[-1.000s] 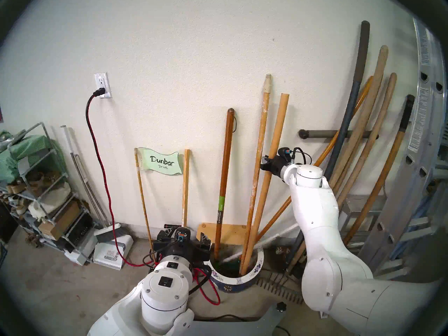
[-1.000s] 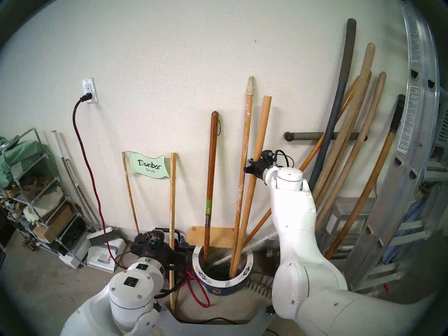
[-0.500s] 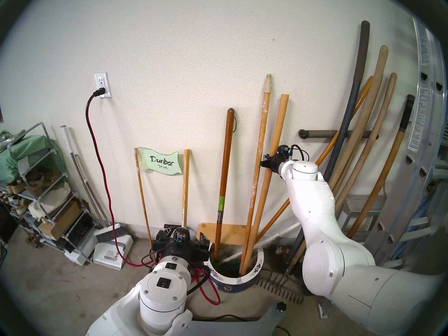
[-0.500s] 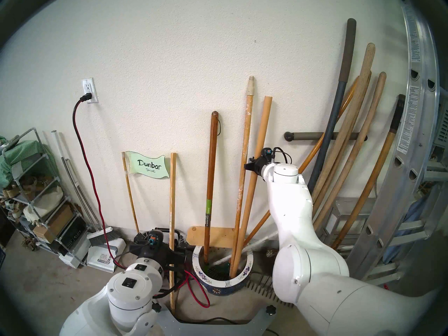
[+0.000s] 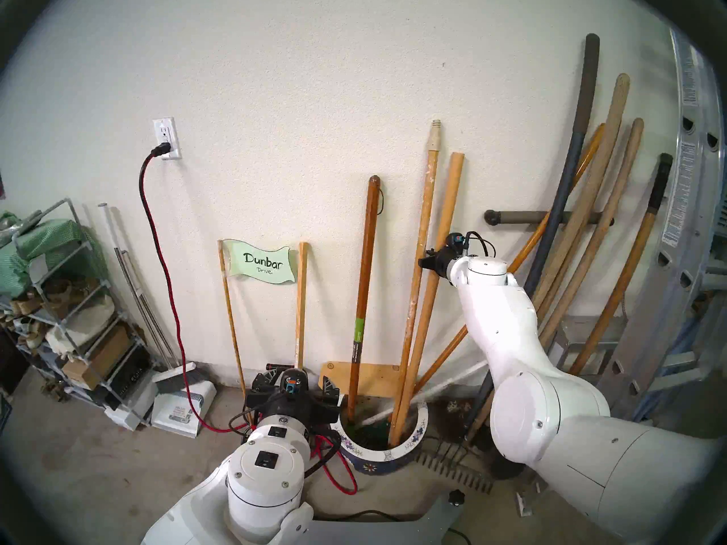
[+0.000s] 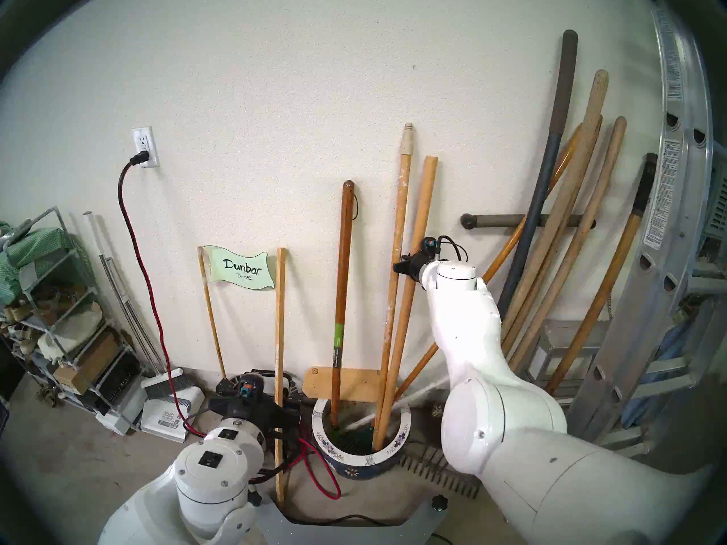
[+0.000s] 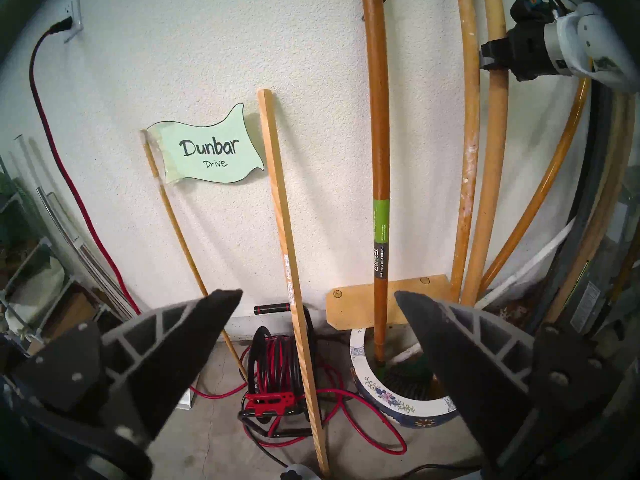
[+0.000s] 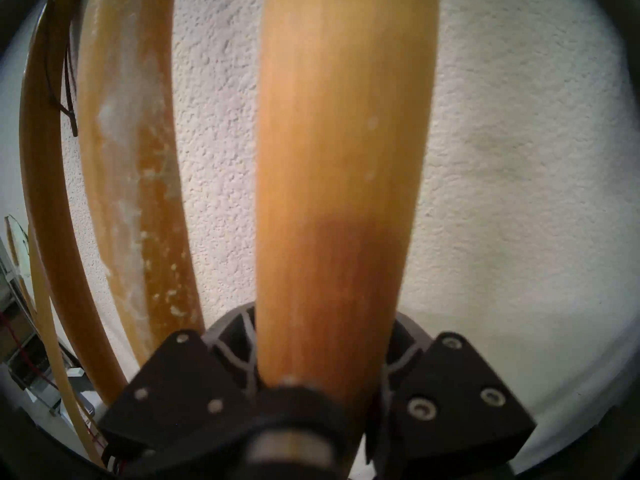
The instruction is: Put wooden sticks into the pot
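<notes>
1. Right of centre in my head view, my right gripper [image 5: 426, 263] is clenched around the plain wooden stick [image 5: 436, 280], about halfway up its length. In the right wrist view the stick [image 8: 339, 191] fills the middle of the frame, and a grey ribbed finger [image 8: 239, 337] presses against each side of it at the bottom.
2. The plain stick stands tilted, top leaning right toward the wall [image 5: 295, 80], its foot inside the pot [image 5: 413, 444] at the lower centre of the frame.
3. Just left of it stands the paint-flecked wooden stick [image 5: 420, 249] with its cream threaded tip uppermost, foot also in the pot; the two cross low down, near the rim.
4. The pot, dark blue with a white flowered rim, sits on the concrete floor [image 5: 98, 473] against the wall. It also holds a dark brown handle [image 5: 364, 288] with a green label.
5. At the bottom centre of the head view my left gripper [image 5: 297, 387] hangs released and empty. In the left wrist view its two black fingers [image 7: 194, 330] stand wide apart at the lower corners.
6. Between those fingers I see a thin square stick [image 7: 294, 295] leaning on the wall and a red cord reel [image 7: 277, 372] on the floor, left of the pot.
7. A "Dunbar Drive" paper flag [image 5: 261, 262] leans on the wall at centre left.
</notes>
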